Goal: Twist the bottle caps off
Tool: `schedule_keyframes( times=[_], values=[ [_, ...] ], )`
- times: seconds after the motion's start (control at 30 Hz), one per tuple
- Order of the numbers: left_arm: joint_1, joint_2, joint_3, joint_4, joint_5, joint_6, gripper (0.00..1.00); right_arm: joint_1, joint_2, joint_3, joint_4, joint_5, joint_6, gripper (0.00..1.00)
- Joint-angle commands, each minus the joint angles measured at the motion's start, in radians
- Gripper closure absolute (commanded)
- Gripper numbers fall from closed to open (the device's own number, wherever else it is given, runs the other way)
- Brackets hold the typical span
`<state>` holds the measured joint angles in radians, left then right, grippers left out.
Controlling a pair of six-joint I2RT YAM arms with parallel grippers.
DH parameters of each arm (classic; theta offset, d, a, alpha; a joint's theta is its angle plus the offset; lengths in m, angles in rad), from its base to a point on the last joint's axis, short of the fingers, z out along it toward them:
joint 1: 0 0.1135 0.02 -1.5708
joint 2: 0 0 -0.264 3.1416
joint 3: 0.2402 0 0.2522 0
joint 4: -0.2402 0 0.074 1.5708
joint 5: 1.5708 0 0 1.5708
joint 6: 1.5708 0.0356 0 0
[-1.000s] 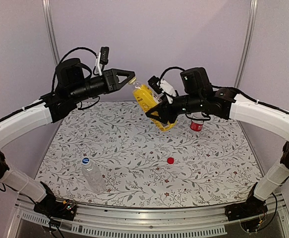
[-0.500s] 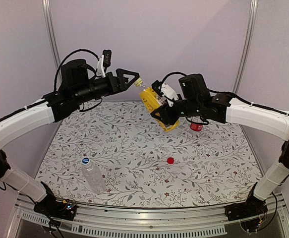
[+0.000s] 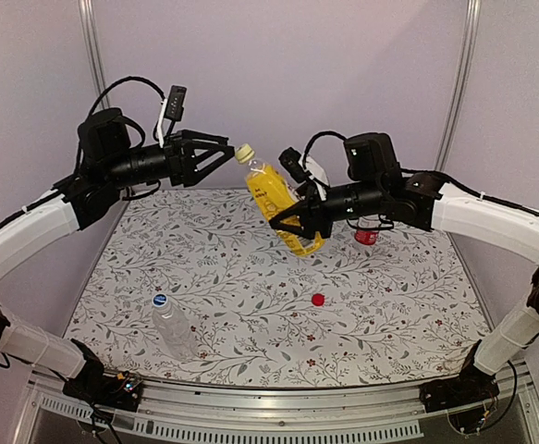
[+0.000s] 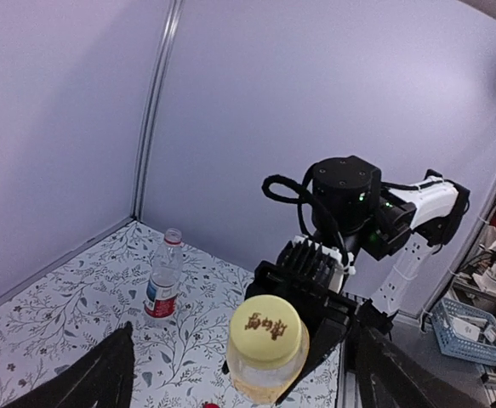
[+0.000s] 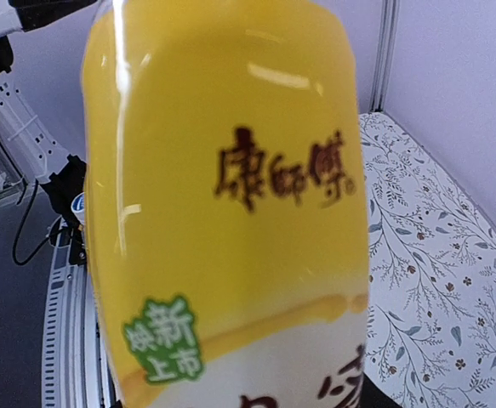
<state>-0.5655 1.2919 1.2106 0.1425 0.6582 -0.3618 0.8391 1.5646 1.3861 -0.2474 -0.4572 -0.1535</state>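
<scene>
Right gripper [image 3: 299, 225] is clamped on the lower body of the yellow bottle [image 3: 269, 188], held in the air over the far middle of the tabletop [image 3: 417, 305]. The bottle is tilted, neck pointing up and left. Yellow cap [image 3: 244, 153] is on the neck and looks screwed down.

Left gripper [image 3: 225, 150] is spread wide, holding nothing, lined up just beside the cap. In the left wrist view the cap face sits between the two dark fingers [image 4: 103, 374], with a gap on both sides and no contact.

Red cap [image 3: 318, 299] lies loose on the tabletop, right of centre. The red-label bottle [image 4: 162, 280] stands at the far right, neck bare. The clear bottle [image 3: 173, 328] is near left with its blue cap [image 3: 160, 300] on.

Step in hand, as I judge it: close on the yellow cap and twist it off. One of the three looks done.

Handling guess: the bottle looks mostly full, so it has some weight. The walls are probably thin and soft and would dent if squeezed hard. The glossy label in the right wrist view looks slippery, so the bottle could spin in the grip. The cap is small and stiff. Take it by the side rim, squarely, not by the top face.
</scene>
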Motion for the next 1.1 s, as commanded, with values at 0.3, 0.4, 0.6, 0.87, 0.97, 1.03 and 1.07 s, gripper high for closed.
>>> schedule_keyframes(
  times=[0.3,0.4,0.6,0.87,0.97,1.03,1.07],
  values=[
    [0.020,0.043,0.042,0.158,0.409,0.034,0.25,-0.008,-0.006,0.014,0.050,-0.347,0.007,0.67],
    [0.011,0.056,0.037,0.208,0.437,0.007,0.26,-0.008,0.006,0.018,0.048,-0.365,0.011,0.67],
    [0.003,0.074,0.051,0.254,0.436,-0.023,0.31,-0.008,0.023,0.021,0.049,-0.383,0.014,0.67],
    [-0.030,0.104,0.075,0.249,0.442,-0.025,0.37,-0.008,0.028,0.025,0.049,-0.385,0.018,0.67],
    [-0.035,0.108,0.076,0.247,0.440,-0.022,0.39,-0.008,0.024,0.024,0.050,-0.383,0.018,0.67],
    [-0.040,0.111,0.078,0.247,0.440,-0.023,0.40,-0.008,0.023,0.024,0.048,-0.381,0.019,0.67],
    [-0.042,0.111,0.079,0.247,0.439,-0.022,0.41,-0.008,0.022,0.024,0.047,-0.380,0.019,0.67]
  ],
)
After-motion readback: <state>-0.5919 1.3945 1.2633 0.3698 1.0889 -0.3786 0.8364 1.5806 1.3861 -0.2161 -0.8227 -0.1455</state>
